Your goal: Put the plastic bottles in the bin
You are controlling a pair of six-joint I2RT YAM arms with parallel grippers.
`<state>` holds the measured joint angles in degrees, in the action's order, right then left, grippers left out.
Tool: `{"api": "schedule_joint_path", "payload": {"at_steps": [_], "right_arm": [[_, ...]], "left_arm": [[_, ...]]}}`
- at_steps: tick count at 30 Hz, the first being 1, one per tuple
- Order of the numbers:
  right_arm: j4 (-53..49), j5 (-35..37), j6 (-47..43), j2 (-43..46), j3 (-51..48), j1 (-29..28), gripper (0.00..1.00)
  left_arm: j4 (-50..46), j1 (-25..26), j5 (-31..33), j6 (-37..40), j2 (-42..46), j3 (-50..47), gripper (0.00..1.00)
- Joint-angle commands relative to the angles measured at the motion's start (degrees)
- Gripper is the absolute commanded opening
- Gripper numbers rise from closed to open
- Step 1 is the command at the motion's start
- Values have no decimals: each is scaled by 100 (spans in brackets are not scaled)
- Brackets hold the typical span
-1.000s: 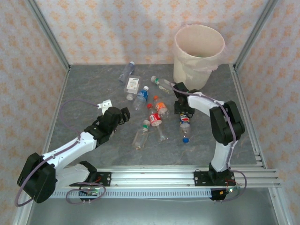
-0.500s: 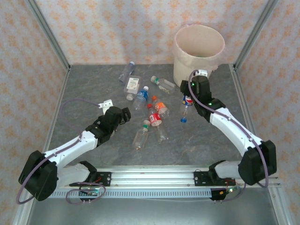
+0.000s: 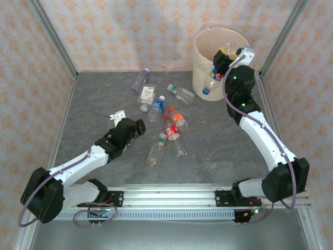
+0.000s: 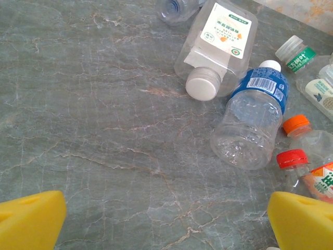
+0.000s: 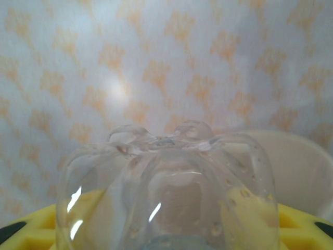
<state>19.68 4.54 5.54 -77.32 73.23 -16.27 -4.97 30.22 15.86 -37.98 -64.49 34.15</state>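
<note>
My right gripper (image 3: 222,61) is shut on a clear plastic bottle (image 3: 212,77) with a red-and-blue label and blue cap. It holds the bottle tilted, cap down, over the near rim of the cream-pink bin (image 3: 204,41). In the right wrist view the bottle's clear base (image 5: 166,182) sits between my yellow fingers (image 5: 307,229), with the bin's rim (image 5: 307,166) behind. My left gripper (image 3: 138,126) is open and low over the table, left of the loose bottles. Between its yellow fingers (image 4: 31,221) is bare table; a blue-labelled bottle (image 4: 252,122) and a white-capped bottle (image 4: 216,47) lie ahead.
Several bottles lie mid-table: a blue-labelled one (image 3: 157,107), an orange-capped one (image 3: 178,119), a red-labelled one (image 3: 170,130), a green-capped one (image 3: 157,148) and a green-labelled one (image 3: 179,94). Another bottle (image 3: 140,79) lies by the back wall. Metal frame posts edge the table.
My right arm lifted the blue-capped bottle off the table and swung it back and up to the bin's rim. The left arm stayed still.
</note>
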Motion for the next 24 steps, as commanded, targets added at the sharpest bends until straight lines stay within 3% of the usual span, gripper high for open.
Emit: {"api": "schedule_joint_path", "payload": {"at_steps": [1, 11, 16, 24], "right_arm": [[705, -12, -315, -269, 579, 97, 42], [743, 188, -890, -1445, 2137, 557, 41], [113, 283, -1029, -2242, 3416, 838, 41], [-338, -225, -1738, -3243, 4550, 949, 40]], "left_arm": [[-64, -68, 161, -153, 165, 58, 100], [-123, -69, 338, -245, 461, -99, 100], [-143, -66, 427, -293, 612, -176, 100], [-174, -67, 568, -333, 679, -245, 100]]}}
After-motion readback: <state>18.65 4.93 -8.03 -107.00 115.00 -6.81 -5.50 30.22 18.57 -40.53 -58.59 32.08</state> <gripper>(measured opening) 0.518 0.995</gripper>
